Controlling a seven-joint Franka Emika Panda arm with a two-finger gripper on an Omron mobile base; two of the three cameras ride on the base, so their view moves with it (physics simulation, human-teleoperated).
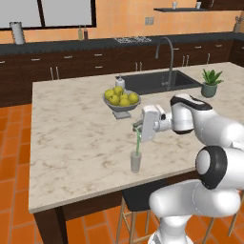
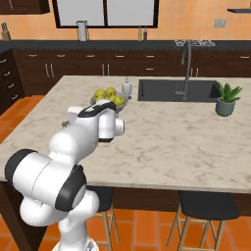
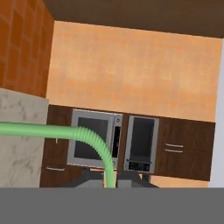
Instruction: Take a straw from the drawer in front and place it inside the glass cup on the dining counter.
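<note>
A: Where does the glass cup [image 1: 136, 162] stand?

B: In the left base view, on the dining counter [image 1: 71, 143], lower centre of the frame. The straw's lower end is at its rim, with the gripper [image 1: 137, 127] just above (at the straw's top end).

A: And behind it?

B: The fruit bowl [image 1: 121, 101], above centre. The sink [image 1: 159, 81] is to the upper right, the potted plant [image 1: 210, 83] at the right edge.

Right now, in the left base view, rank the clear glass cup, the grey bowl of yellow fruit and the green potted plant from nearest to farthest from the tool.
1. Clear glass cup: directly below the tool.
2. Grey bowl of yellow fruit: just behind, slightly left.
3. Green potted plant: far right, by the sink.
</note>
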